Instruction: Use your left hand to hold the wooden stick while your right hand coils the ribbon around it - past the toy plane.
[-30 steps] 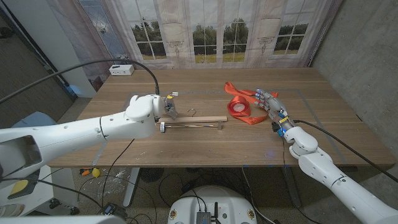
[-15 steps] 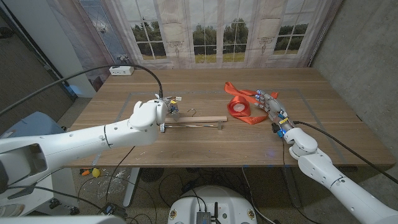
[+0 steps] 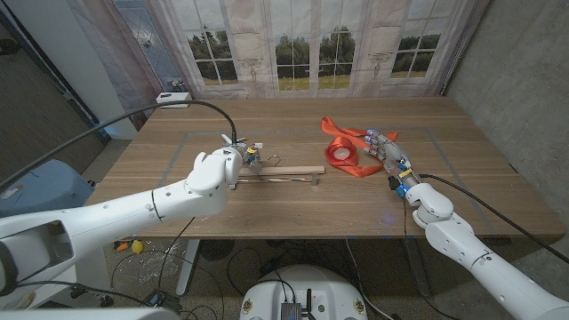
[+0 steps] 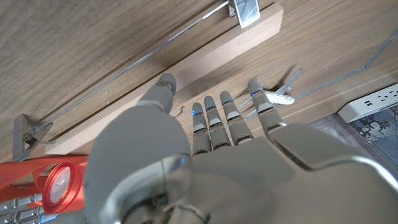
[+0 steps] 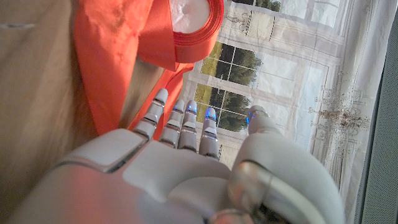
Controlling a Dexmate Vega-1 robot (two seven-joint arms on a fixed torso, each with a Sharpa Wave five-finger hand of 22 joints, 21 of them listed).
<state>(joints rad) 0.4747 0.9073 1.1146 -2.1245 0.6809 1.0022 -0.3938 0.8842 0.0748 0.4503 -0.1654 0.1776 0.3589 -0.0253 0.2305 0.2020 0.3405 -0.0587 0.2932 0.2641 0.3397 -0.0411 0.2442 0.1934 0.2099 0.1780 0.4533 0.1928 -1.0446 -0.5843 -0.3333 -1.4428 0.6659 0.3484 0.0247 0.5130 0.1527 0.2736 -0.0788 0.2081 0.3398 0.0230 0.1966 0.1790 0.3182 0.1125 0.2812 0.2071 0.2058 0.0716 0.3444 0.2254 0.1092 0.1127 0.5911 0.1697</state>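
While the left hand (image 3: 222,164) hovered open above the left end of the wooden stick (image 3: 283,173) at frame centre, nothing was gripped. Right hand (image 3: 388,151), fingers spread, waited beside the red ribbon (image 3: 343,153). Next: close on the stick.

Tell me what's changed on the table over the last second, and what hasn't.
The left hand has drawn back toward the robot and swung, so its fingers now reach over the left end of the wooden stick without visibly gripping it. The stick, the red ribbon and the right hand beside the ribbon stayed put.
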